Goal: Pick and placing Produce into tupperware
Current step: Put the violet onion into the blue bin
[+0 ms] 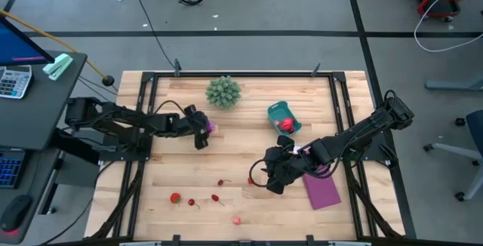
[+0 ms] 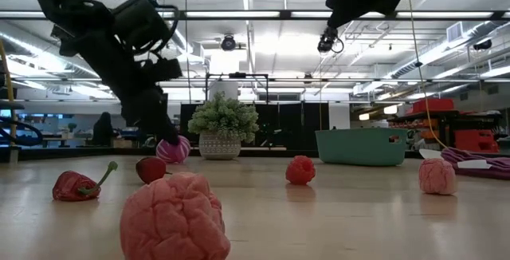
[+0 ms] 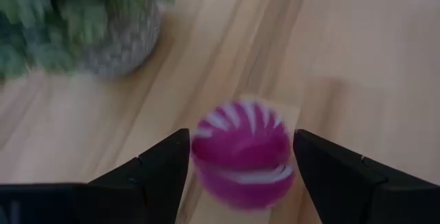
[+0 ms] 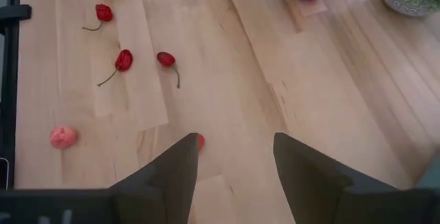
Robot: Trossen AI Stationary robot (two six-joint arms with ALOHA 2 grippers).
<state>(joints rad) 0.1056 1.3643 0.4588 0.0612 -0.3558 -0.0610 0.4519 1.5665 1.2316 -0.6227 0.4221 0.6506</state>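
The purple-pink striped ball (image 3: pixel 242 154) sits between the fingers of my left gripper (image 3: pixel 240 141), left of the table's middle (image 1: pixel 212 127) and just near of the spiky green ball (image 1: pixel 223 91). The teal tub (image 1: pixel 284 118) stands right of centre with a red fruit (image 1: pixel 285 124) inside. Small red and pink pieces lie scattered toward the near edge (image 1: pixel 191 201). My right gripper (image 4: pixel 234 162) hovers open over the table (image 1: pixel 270 178), with one tiny red piece (image 4: pixel 199 141) beside one finger. It touches nothing. My left gripper is still part open around the striped ball, not yet gripping it, its two fingers, one on each side of the ball (image 3: pixel 199 157). The fingers slant down at it from the table's left (image 2: pixel 155 124). The ball's underside (image 2: pixel 173 158) is at table level; whether it is lifted, I cannot tell.
A flat purple sheet (image 1: pixel 322 189) lies under the right arm near the table's right side. In the low view, a pink lumpy piece (image 2: pixel 174 216), a red pepper (image 2: pixel 76 187), a strawberry (image 2: pixel 150 169) and a raspberry (image 2: pixel 300 169) stand on the near half. Bare wood shows mid-table (image 1: pixel 241 148).
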